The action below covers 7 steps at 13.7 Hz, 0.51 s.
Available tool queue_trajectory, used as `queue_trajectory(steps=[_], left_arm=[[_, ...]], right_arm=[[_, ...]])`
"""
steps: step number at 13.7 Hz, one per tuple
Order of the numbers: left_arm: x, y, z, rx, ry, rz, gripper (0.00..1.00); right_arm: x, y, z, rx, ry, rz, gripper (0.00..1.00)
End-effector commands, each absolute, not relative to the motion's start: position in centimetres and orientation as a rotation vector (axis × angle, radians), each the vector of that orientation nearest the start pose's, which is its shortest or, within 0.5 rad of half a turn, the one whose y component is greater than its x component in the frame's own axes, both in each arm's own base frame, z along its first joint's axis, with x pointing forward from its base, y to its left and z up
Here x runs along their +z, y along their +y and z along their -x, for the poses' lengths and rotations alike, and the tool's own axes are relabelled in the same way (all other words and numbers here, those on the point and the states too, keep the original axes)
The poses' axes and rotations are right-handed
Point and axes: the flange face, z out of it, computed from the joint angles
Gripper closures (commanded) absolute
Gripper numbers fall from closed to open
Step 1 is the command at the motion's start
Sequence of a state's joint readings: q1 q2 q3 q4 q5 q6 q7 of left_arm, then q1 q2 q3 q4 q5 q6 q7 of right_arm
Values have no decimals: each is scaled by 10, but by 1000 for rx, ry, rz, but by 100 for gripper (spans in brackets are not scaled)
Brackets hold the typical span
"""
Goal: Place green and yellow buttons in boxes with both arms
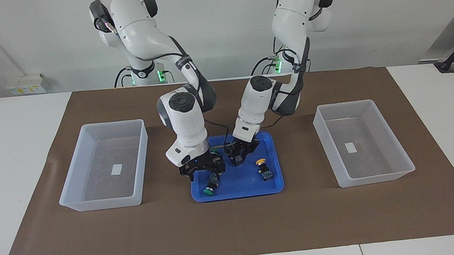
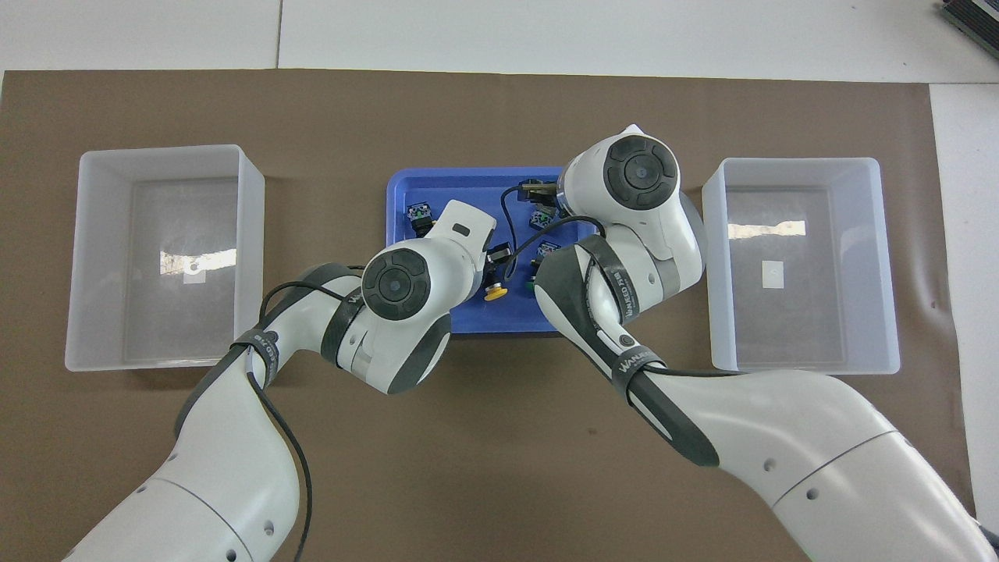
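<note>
Blue tray [image 1: 239, 182] is sitting mid-way along a brown mat [image 1: 235, 232] on the white surface [image 1: 11, 160], and all four buttons are lying inside it. Two whitish boxes are standing on the mat, well apart from the tray, one [image 1: 71, 184] toward the right arm's end and one [image 1: 406, 165] toward the left arm's end.

The left pincer [image 1: 240, 155] is reaching down into the part of the tray nearer to the robots, and its fingers are closing tight on the black body of a yellow button [image 2: 493, 293]. That button is lying on its side, with its cap pointing toward the robots. The other yellow button [image 1: 263, 170] is lying free beside it, toward the left arm's end of the tray.

The right pincer [image 1: 204, 173] is hanging low over the tray's right-arm end with its fingers spread wide and gripping nothing. It is hovering over a green button [image 1: 210, 184] that is lying farther from the robots; whether the fingertips are touching it I cannot tell. The second green button [image 2: 548, 250] is lying nearer to the robots, between the two pincers.
</note>
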State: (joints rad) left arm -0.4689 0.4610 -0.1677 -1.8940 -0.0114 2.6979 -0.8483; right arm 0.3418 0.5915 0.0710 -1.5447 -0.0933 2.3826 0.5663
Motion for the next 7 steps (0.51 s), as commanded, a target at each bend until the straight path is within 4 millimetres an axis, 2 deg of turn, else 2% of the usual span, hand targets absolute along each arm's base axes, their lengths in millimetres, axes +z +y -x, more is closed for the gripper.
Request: queue_trajectory(steps=[1,2,4,5,7], left_arm=[[295,-386,-534,-362,-427,3388,96],[294,-384,-535,-357,-432,3385,100],[298,-383,-539,-349,-438,3380,100],[306,-383,-545,-350,-446,3379,100],[326,-381,-561,-325,-460,3366,100]], right_arm=[[318,286,-676,-390,212,3020,0],[319,288,-676,-400,208,3013,0],[319,292,-673,-398,206,3013,0],[319,302,-669,-395,208,3011,0],[320,301,-669,-402,215,3011,0]])
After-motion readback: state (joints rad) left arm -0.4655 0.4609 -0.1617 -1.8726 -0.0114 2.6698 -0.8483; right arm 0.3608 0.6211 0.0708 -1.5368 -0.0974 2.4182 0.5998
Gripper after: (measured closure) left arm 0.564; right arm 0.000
